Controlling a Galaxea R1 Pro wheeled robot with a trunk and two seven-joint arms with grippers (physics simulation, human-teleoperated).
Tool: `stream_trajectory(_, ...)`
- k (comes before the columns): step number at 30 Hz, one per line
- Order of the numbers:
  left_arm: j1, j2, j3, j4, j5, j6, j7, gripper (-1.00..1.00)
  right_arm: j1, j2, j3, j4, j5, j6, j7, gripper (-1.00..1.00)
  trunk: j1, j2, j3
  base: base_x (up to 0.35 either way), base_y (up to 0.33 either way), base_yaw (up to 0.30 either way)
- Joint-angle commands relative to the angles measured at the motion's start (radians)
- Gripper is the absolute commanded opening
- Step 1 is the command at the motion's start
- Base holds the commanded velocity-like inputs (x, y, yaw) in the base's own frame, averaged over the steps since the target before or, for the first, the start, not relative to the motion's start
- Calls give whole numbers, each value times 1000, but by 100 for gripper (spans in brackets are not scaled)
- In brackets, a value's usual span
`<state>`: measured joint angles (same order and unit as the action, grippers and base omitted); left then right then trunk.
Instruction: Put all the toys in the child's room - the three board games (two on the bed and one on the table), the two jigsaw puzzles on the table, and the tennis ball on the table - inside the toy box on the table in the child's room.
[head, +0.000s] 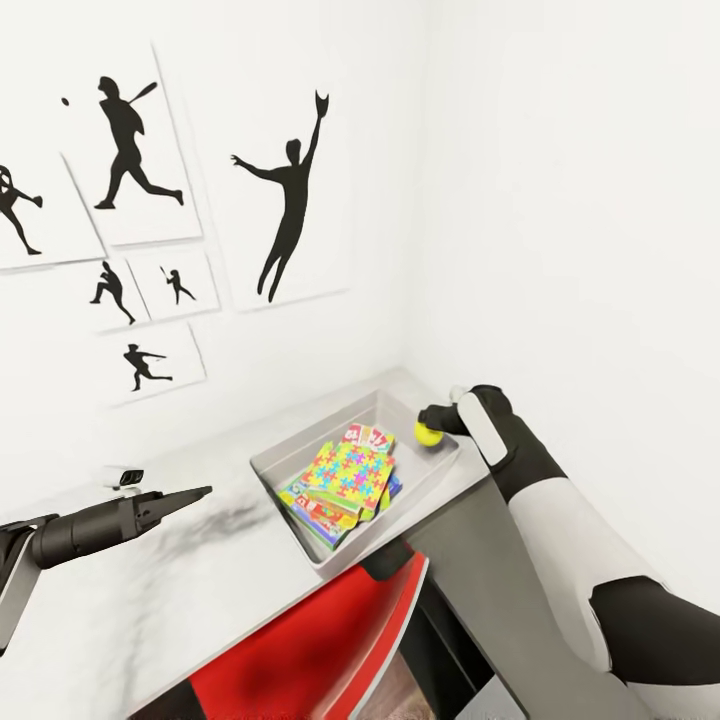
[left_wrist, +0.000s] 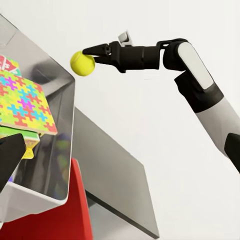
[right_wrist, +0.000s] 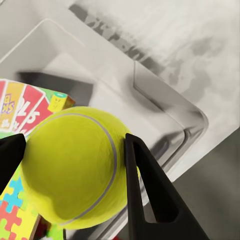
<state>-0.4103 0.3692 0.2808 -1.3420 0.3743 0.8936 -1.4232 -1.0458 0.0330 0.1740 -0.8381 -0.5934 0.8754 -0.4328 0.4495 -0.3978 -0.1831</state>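
Ball (head: 427, 433) is pinched in the right gripper's (head: 430, 425) fingers (right_wrist: 145, 195), held over the box's (head: 285, 462) far rim. Puzzles (head: 347, 472) and games lie inside already. Last step, seemingly: ease inward, then release. Left gripper (head: 205, 491) hovers over the bench (head: 150, 600), wide open.

Tennis ball (right_wrist: 70, 167): matt yellow-green felt look, pale curved seam line. Toy box (head: 300, 455): translucent grey plastic, smooth, semi-glossy, walls mirroring contents. Jigsaw puzzle (head: 349, 472): flat printed card, bright mosaic, satin finish. Board game (right_wrist: 25, 107): printed cardboard box, smooth. Table (head: 150, 590): pale grey top, marbled smudges, smooth matt. Right gripper (left_wrist: 90, 54): fingers matt black, plastic-like. Chair (head: 310, 650): glossy red shell. Wall pictures (head: 130, 140): flat white paper-like sheets, matt black silhouettes.
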Motion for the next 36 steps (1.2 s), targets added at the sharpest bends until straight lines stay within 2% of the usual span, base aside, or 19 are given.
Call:
stream_trajectory(1, -1, 0, 0, 0, 2, 10, -3, 100, -3, -1, 2, -1, -11, 1, -11, -100, 1, -2, -4, 0, 0, 0)
stream_trajectory(36, -1, 4, 0, 0, 4, 9, -10, 100, -11, -1, 1, -3, -11, 10, -6, -100, 1, -2, -61, 0, 0, 0)
